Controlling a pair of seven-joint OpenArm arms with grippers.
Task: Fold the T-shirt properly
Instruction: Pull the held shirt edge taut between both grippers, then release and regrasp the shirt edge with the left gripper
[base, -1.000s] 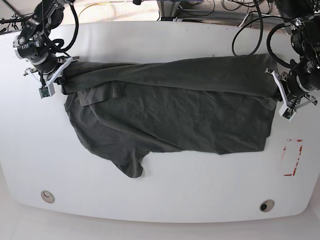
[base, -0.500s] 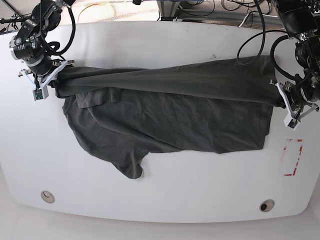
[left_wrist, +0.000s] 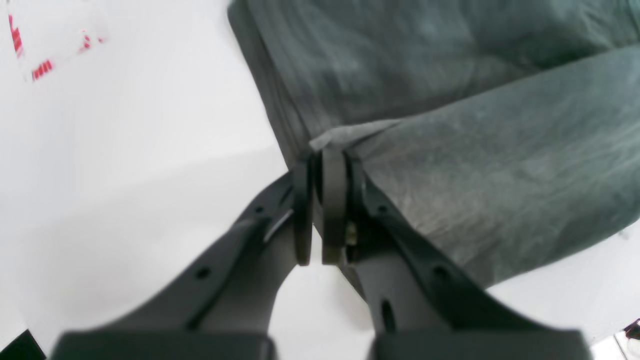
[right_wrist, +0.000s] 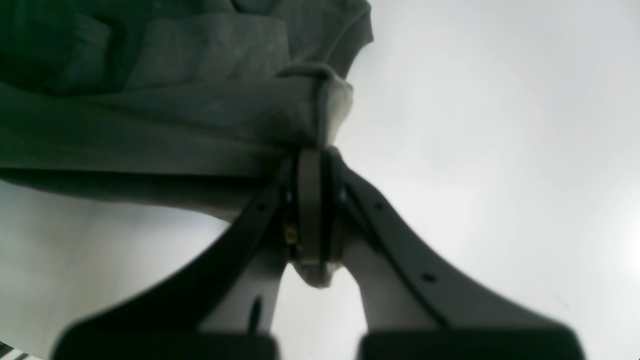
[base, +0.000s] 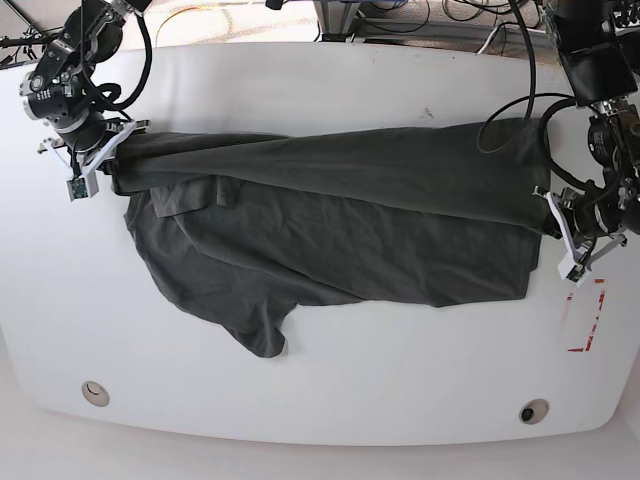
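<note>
One T-shirt, dark grey, lies spread across the middle of the white table, its far edge doubled over toward me, one sleeve trailing at the near left. I have two grippers on it. My left gripper is clamped on the shirt's corner by one red-marked rectangle. My right gripper is pinched tight on a bunched fold at the opposite end. Two round holes sit in the table's near edge.

Charcoal-grey T-shirt on a white table with red markings.
</note>
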